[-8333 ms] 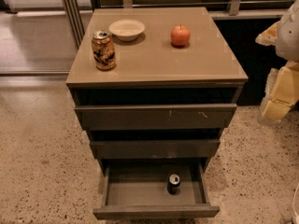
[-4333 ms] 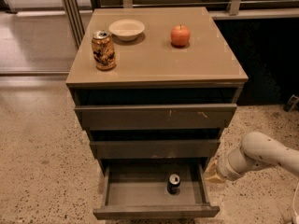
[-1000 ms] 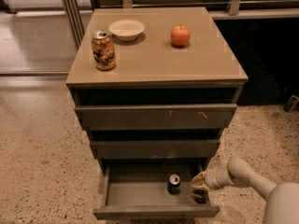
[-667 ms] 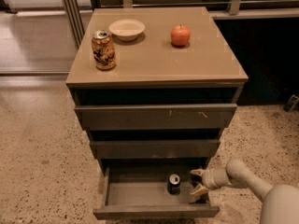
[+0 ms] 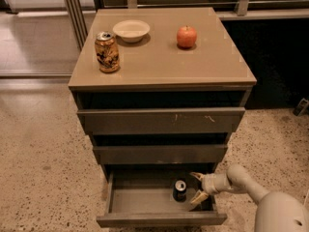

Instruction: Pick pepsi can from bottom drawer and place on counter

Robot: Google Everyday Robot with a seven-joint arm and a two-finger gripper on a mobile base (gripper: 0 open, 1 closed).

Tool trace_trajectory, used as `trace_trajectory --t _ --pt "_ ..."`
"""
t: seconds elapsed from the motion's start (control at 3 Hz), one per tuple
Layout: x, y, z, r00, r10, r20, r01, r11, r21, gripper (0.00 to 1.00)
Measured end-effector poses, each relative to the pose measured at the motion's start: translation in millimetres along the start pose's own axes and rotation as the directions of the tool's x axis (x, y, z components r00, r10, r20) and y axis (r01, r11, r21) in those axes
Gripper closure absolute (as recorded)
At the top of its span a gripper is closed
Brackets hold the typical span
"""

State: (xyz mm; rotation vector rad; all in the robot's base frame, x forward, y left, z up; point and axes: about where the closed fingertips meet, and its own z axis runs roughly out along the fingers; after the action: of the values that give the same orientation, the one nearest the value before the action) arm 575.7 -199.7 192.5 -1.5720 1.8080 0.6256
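Observation:
The pepsi can [image 5: 179, 190] stands upright in the open bottom drawer [image 5: 145, 204], right of its middle. My gripper [image 5: 195, 187] reaches into the drawer from the right. Its fingers [image 5: 198, 197] are spread open just right of the can, one behind and one in front, and they do not hold it. The counter [image 5: 193, 62] is the tan top of the cabinet above.
On the counter stand a gold-brown patterned can [image 5: 106, 51], a white bowl [image 5: 131, 30] and a red apple [image 5: 186, 36]. The two upper drawers [image 5: 161, 122] are shut above the open one. Speckled floor lies around the cabinet.
My arm came in from the right and lowered into the bottom drawer. Over the last second the gripper moved a little left toward the can. The can has not moved.

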Motion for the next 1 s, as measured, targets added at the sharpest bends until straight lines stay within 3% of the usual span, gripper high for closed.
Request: trace_trajectory --t 0.67,1.0 --pt "-16 2 42 0.997 -0.032 0.064 0.037 0.9964 -0.077 0.21" --pt "-12 4 58 0.997 -0.043 0.057 0.049 0.9934 -0.104 0.40"
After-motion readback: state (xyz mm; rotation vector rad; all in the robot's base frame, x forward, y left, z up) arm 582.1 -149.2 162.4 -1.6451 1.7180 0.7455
